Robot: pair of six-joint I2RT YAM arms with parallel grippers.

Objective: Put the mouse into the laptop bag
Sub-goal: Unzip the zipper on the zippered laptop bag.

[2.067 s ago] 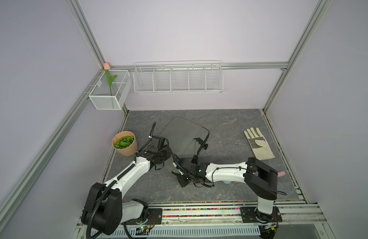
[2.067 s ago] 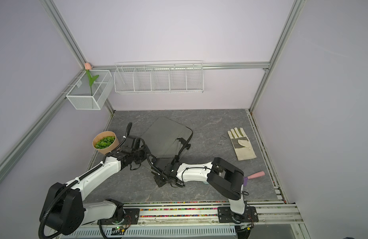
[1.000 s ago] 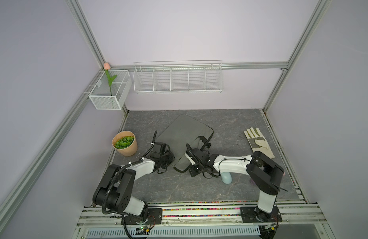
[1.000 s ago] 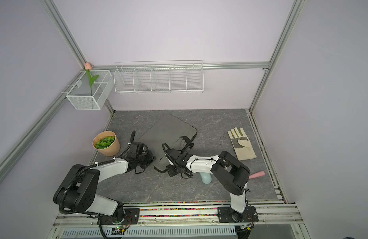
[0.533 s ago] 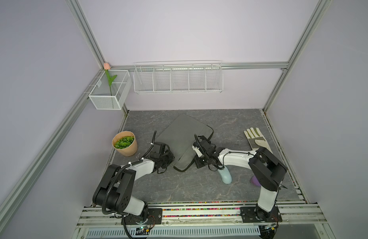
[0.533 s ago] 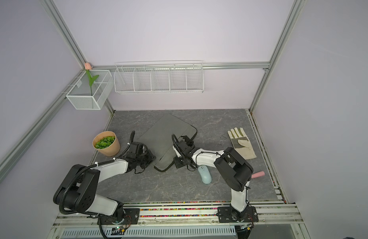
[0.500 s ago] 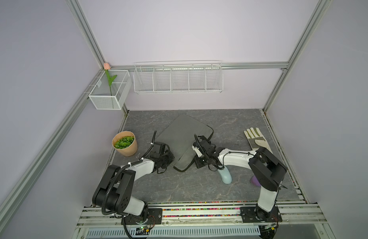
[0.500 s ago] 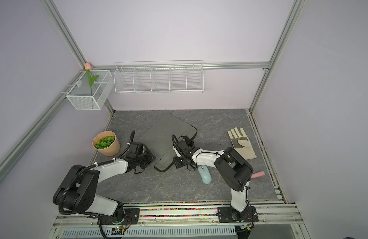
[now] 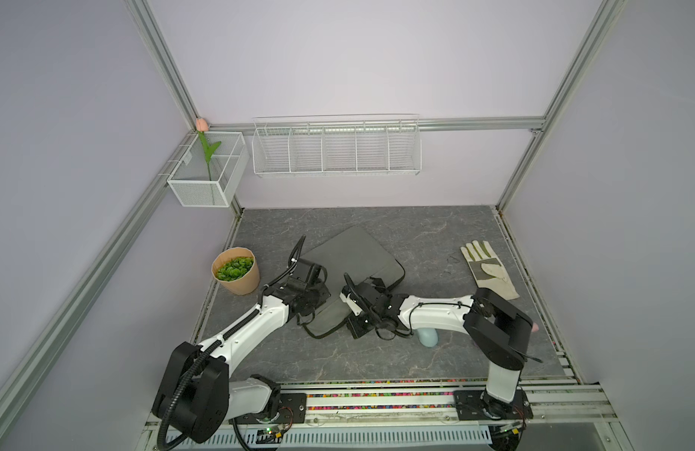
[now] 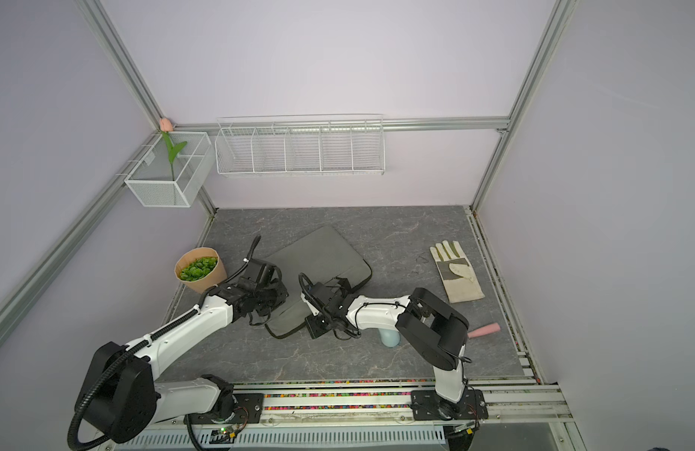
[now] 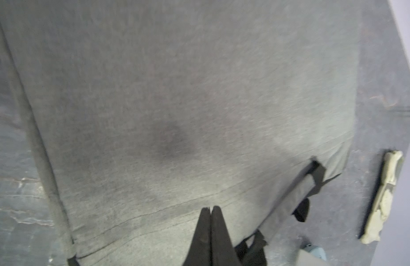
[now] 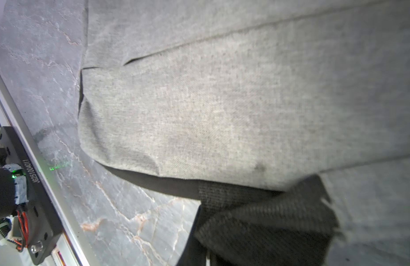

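Pale mint-blue oval plastic mouse (image 9: 428, 339) lies outside the grey fabric laptop bag (image 9: 353, 254), at its four o'clock. Left tool (image 11: 210, 210) together; right tool (image 9: 360, 321) seemingly clamps its black strap (image 12: 268, 218).

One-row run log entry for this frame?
left gripper: shut, over laptop bag | right gripper: shut, at its handle | mouse: on table, outside bag, partly under right arm

Twin top views high, looking down, wrist views close over laptop bag (image 11: 176, 92)

Robotics lab cell: aluminium frame (image 9: 173, 74), lilac wall panels (image 9: 338, 58), rail-mounted arms (image 9: 256, 324).
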